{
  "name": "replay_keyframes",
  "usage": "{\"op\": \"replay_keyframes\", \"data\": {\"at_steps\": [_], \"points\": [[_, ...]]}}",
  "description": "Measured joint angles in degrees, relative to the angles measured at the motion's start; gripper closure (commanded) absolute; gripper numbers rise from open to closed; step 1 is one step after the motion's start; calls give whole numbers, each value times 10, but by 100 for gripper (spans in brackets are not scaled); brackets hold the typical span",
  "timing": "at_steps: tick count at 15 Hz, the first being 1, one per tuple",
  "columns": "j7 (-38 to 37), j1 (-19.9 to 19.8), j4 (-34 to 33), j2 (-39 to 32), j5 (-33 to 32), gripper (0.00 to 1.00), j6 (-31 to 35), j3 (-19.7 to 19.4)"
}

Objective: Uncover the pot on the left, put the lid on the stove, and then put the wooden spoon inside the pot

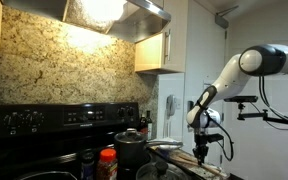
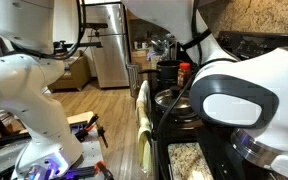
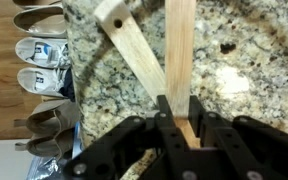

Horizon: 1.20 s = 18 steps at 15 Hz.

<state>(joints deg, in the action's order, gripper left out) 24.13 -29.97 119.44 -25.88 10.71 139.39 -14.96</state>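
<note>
Tan wooden spoon (image 3: 181, 50), flat straight handle, clenched in black claw (image 3: 181, 113), over speckled granite counter (image 3: 259, 35)

Speckled granite counter (image 3: 234, 60) fills the wrist view. The wooden spoon (image 3: 180, 45) is on it, its handle running near to far. Just left, a second wooden utensil (image 3: 132, 52) lies slanted, near ends converging. Past the counter's left edge, wooden floor (image 3: 2, 90) with shoes (image 3: 39, 50) on it.
</note>
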Motion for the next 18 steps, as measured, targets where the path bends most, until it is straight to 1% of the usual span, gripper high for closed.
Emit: {"op": "replay_keyframes", "data": {"at_steps": [5, 8, 10, 13, 14, 16, 18], "points": [[0, -5, 1, 18, 0, 94, -1, -2], [0, -4, 20, 63, -8, 94, -18, -11], [-1, 4, 41, 112, -40, 94, -54, -23], [-11, 33, 70, 201, -113, 94, -149, -35], [-16, 46, 77, 231, -132, 76, -177, -35], [-30, 73, 93, 288, -148, 76, -215, -30], [-36, 83, 107, 320, -153, 76, -223, -27]]}}
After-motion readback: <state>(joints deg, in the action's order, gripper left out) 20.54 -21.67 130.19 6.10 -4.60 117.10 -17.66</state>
